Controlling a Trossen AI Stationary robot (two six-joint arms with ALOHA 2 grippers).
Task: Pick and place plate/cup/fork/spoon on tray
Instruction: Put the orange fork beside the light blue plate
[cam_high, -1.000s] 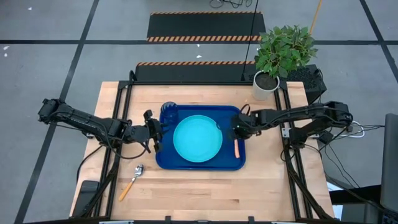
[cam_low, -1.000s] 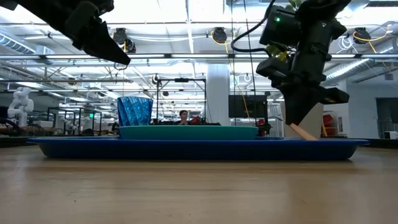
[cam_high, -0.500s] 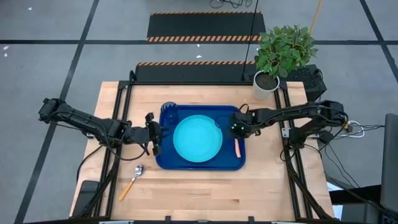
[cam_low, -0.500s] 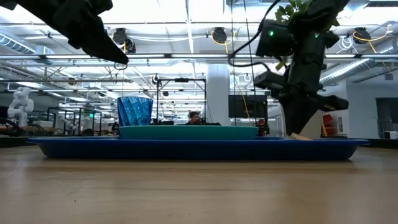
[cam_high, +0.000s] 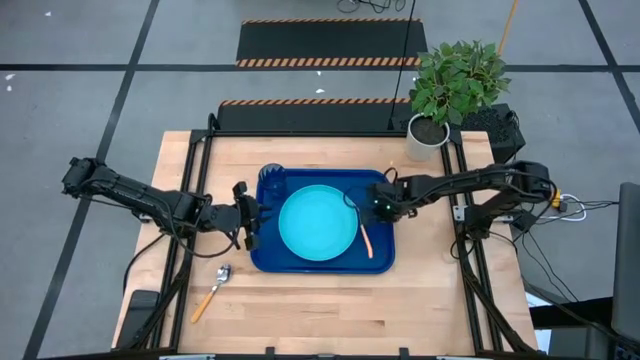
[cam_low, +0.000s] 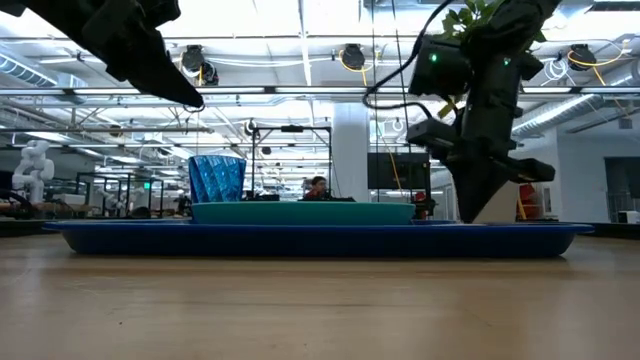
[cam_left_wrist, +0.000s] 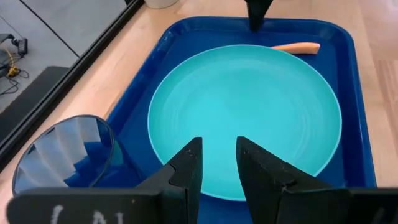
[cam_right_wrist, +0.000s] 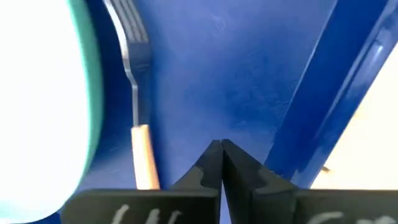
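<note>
Spoon (cam_high: 211, 288) lies on the worktop, off the tray's (cam_high: 268, 262) front-left corner: you fetch it next. Left gripper (cam_high: 250, 220) at tray's left rim, jaws part-open, empty; approach handle squarely. Fork (cam_high: 364, 236) in tray right of plate (cam_high: 317, 223); right gripper (cam_high: 378, 207) jaws shut, empty.

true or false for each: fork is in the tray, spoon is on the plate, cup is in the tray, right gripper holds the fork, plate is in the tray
1. The fork lies in the tray. True.
2. The spoon is on the plate. False: it lies on the table, outside the tray.
3. The cup stands in the tray. True.
4. The right gripper holds the fork. False: it is shut on nothing, with the fork lying beside it.
5. The plate sits in the tray. True.
</note>
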